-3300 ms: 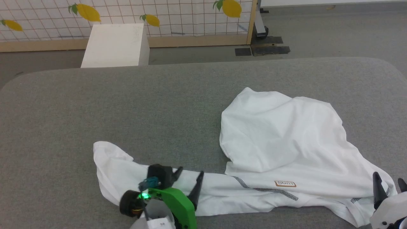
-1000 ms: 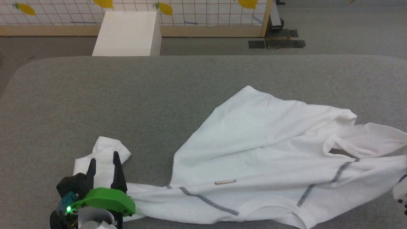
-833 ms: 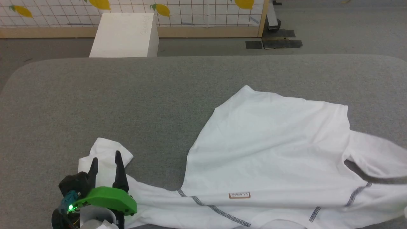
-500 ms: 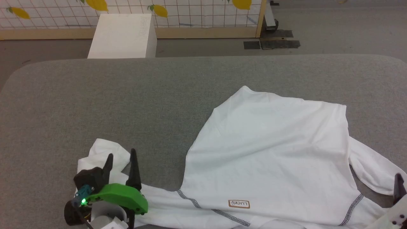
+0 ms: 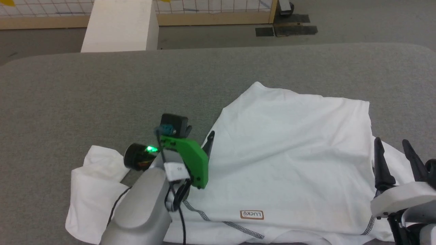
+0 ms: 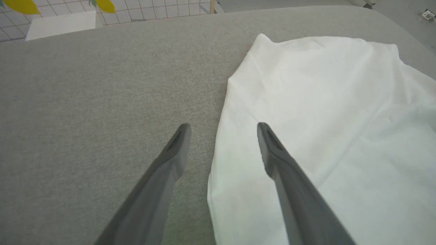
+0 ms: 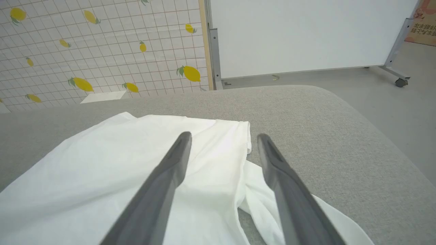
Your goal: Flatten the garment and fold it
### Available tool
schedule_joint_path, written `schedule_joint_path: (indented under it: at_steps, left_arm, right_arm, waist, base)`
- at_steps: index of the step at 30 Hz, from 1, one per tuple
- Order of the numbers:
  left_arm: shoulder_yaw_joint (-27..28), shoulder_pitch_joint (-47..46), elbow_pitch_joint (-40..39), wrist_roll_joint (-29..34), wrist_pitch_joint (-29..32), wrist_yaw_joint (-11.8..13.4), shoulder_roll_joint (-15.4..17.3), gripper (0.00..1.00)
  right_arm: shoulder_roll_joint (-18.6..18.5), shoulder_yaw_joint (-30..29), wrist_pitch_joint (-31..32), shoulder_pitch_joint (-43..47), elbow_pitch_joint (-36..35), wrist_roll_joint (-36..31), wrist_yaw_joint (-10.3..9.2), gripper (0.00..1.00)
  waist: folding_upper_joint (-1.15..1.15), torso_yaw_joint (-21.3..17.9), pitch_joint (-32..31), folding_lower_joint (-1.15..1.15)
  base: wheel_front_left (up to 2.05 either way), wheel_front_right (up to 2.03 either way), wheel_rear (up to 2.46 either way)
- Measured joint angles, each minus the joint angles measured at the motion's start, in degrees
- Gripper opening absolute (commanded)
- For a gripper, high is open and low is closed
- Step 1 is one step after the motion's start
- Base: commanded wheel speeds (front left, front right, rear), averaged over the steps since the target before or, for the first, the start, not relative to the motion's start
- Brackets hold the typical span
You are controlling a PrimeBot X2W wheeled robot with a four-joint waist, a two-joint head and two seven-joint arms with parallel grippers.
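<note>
both spread, empty: left tool (image 6: 223, 125) has advanced to straddle the garment (image 5: 289, 146) edge, right tool (image 7: 223, 135) risen.

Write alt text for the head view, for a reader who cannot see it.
A white long-sleeved shirt lies spread on a grey padded table, with one sleeve bunched at the lower left. The open left tool is at the left edge of the shirt's body, and the open right tool is over the sleeve at the right. A white box stands beyond the table.
</note>
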Motion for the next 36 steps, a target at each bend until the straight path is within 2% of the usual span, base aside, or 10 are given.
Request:
schedule_joint_path:
  at_steps: [8,12,13,14,15,18,22,27,32,36]
  left_arm:
    - [-2.71,-11.48,10.95,1.31,14.19,0.09,-0.81,1.00]
    - [-3.85,-14.77,14.78,1.42,20.91,-1.51,-0.19,1.00]
    - [-4.17,-15.66,15.25,1.11,23.24,-2.58,0.10,0.79]
    - [-4.32,-16.42,15.34,0.53,25.01,-3.46,0.48,0.16]
    - [-4.52,-17.25,15.23,-0.58,26.68,-4.28,1.11,0.00]
    - [-5.27,-18.86,12.93,-1.47,26.07,-5.72,3.89,0.00]
    - [-4.10,-20.97,10.81,-0.57,19.18,-5.66,8.90,0.00]
    - [0.12,-26.38,11.47,2.41,9.95,-0.98,15.17,0.00]
    - [3.46,-29.50,14.75,3.23,4.13,3.66,18.48,0.00]
    - [5.81,-29.61,17.92,2.27,1.71,4.94,19.52,0.00]
  right_arm:
    - [-0.01,4.85,-0.77,-2.17,-0.76,1.36,0.00,1.00]
    - [-0.01,6.58,-1.57,-3.41,-0.57,2.14,0.00,1.00]
    - [-0.02,6.83,-1.76,-3.72,-0.44,2.50,0.00,1.00]
    - [-0.02,7.03,-1.87,-3.91,-0.33,2.83,0.00,1.00]
    - [-0.01,7.25,-2.22,-4.08,-0.16,3.04,0.00,1.00]
    - [-0.02,7.76,-2.78,-4.31,0.23,3.52,0.00,1.00]
    - [-0.07,8.18,-3.44,-5.03,0.59,3.87,0.00,1.00]
    - [-0.07,9.69,-4.23,-6.68,1.37,4.36,0.00,1.00]
    - [-0.04,11.70,-4.72,-8.48,2.16,4.71,0.00,1.00]
    - [-0.04,12.83,-5.06,-9.23,2.82,4.85,0.00,1.00]
  waist:
    - [0.00,-3.32,3.85,0.00]
    - [0.00,-5.32,5.80,0.00]
    - [0.00,-5.85,6.28,0.00]
    - [0.00,-6.26,6.64,0.00]
    - [0.00,-6.77,7.07,0.00]
    - [0.00,-8.01,8.32,0.00]
    - [0.00,-9.15,10.01,0.00]
    - [0.00,-10.20,12.12,0.00]
    - [0.00,-11.25,14.02,0.01]
    - [0.00,-12.04,15.09,0.01]
  base:
    - [0.00,0.00,0.00]
    - [0.00,0.00,0.00]
    - [0.00,0.00,0.00]
    - [0.00,0.00,0.00]
    - [0.00,0.00,0.00]
    - [0.00,0.00,0.00]
    - [0.00,0.00,0.00]
    - [0.00,0.00,0.00]
    - [0.00,0.00,0.00]
    - [0.00,0.00,0.00]
